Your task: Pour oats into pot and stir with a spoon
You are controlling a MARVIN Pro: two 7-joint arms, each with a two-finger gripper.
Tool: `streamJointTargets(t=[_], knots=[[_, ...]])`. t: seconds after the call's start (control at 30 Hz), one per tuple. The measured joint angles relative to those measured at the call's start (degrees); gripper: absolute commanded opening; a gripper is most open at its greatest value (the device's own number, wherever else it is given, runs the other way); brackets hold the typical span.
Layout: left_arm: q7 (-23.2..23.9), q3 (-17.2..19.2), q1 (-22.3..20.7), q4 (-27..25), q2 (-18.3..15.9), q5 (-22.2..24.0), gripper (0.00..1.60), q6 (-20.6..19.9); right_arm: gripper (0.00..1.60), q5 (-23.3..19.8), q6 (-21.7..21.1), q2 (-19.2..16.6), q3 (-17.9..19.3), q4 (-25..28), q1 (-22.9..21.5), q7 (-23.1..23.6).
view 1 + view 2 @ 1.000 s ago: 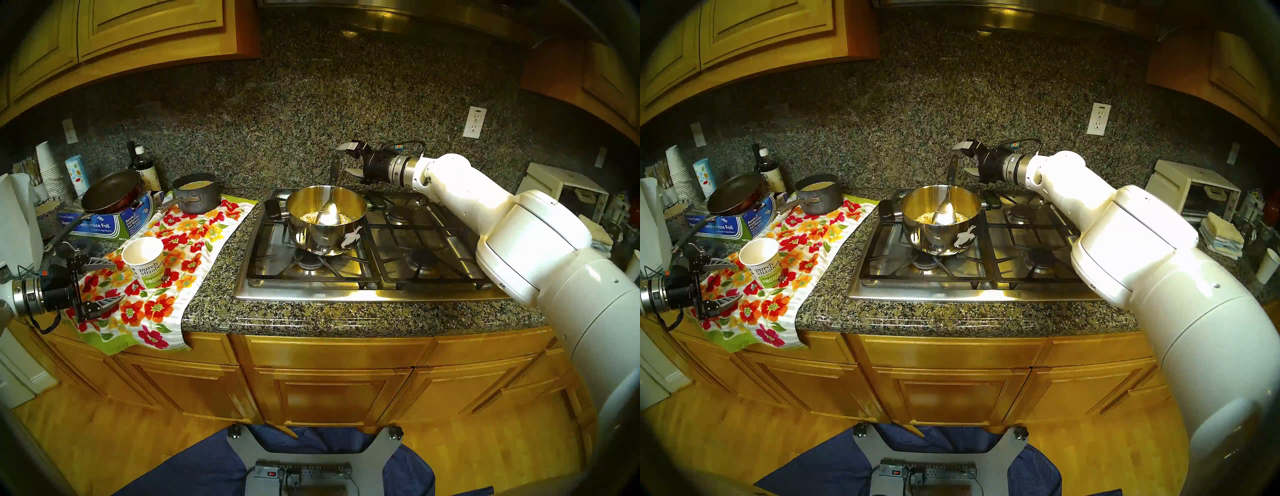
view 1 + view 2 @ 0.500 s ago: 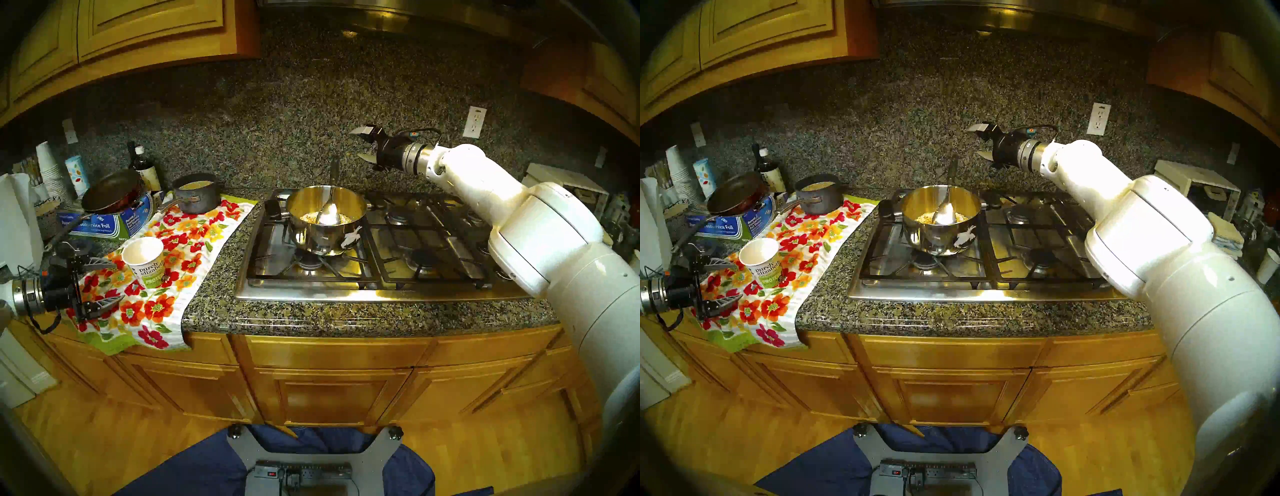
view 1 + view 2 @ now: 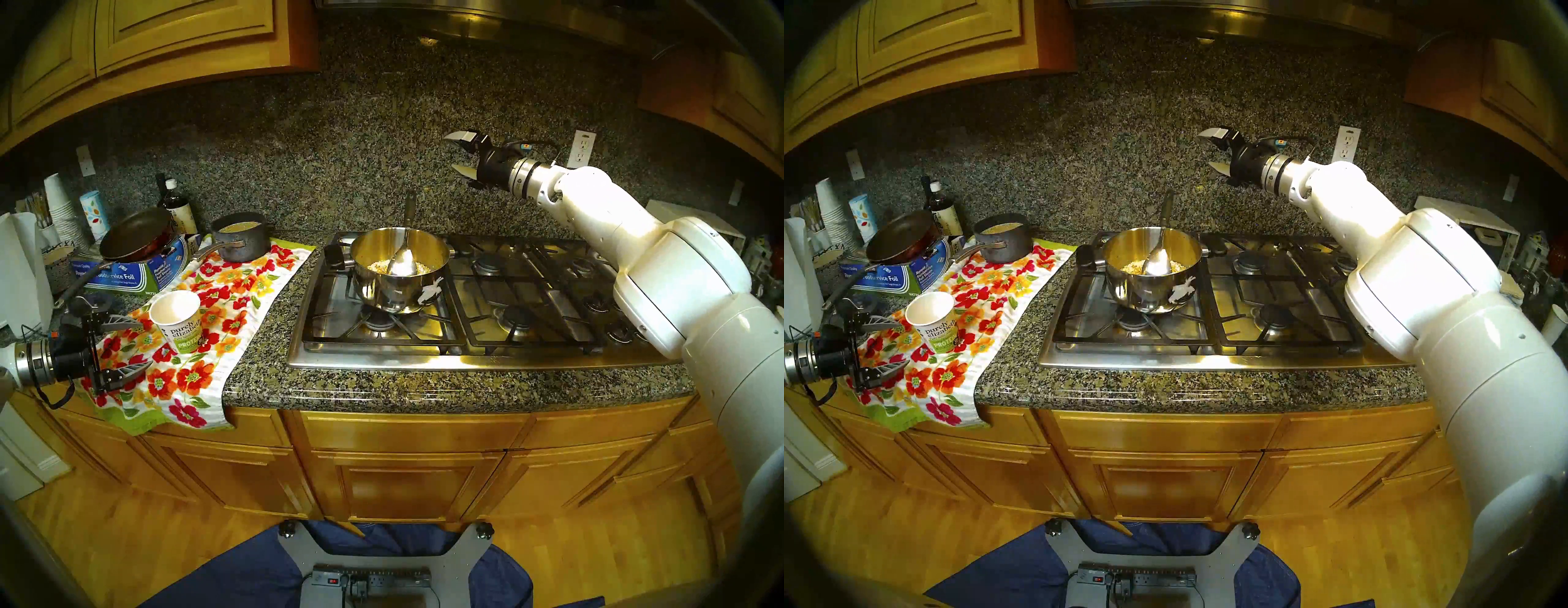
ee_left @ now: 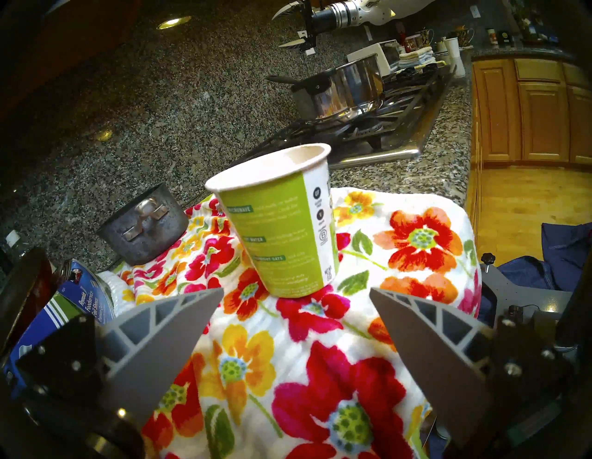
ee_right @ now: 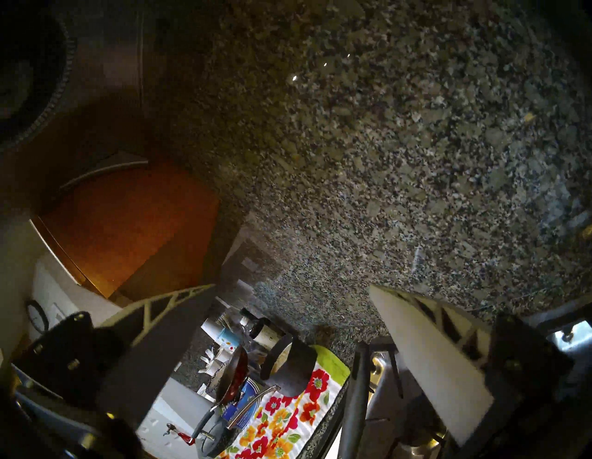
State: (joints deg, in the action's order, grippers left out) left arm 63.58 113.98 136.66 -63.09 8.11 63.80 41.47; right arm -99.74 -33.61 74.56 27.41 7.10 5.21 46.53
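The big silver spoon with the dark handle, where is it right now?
In the head view the big silver spoon stands in the shiny steel saucepan on the stove's front left burner, its bowl on the pale oat flakes, its handle leaning on the far rim.

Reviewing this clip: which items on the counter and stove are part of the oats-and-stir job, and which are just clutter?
Part of the job:
- steel pot on the stove
- oats in it
- spoon standing in it
- paper oats cup on the floral towel

Lying about:
- dark grey pot
- frying pan
- foil box
- bottle
- stacked paper cups
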Motion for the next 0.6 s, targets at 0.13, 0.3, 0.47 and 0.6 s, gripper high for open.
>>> streamJointTargets(t=[0.13, 0.3, 0.47, 0.6], knots=[[0.00, 0.02, 0.00, 0.00, 0.00, 0.01, 1.60, 0.00, 1.60, 0.55, 1.01, -0.19, -0.46, 0.45, -0.26, 0.44], [0.02, 0.06, 0.00, 0.00, 0.02, 0.03, 1.60, 0.00, 1.60, 1.92, 2.31, -0.37, -1.25, 0.98, -0.51, 1.13], [0.03, 0.11, 0.00, 0.01, 0.02, 0.04, 1.60, 0.00, 1.60, 3.11, 3.31, -0.51, -1.75, 1.28, -0.60, 1.84], [0.04, 0.13, 0.00, 0.01, 0.02, 0.05, 1.60, 0.00, 1.60, 3.66, 3.76, -0.58, -1.90, 1.38, -0.63, 2.24]])
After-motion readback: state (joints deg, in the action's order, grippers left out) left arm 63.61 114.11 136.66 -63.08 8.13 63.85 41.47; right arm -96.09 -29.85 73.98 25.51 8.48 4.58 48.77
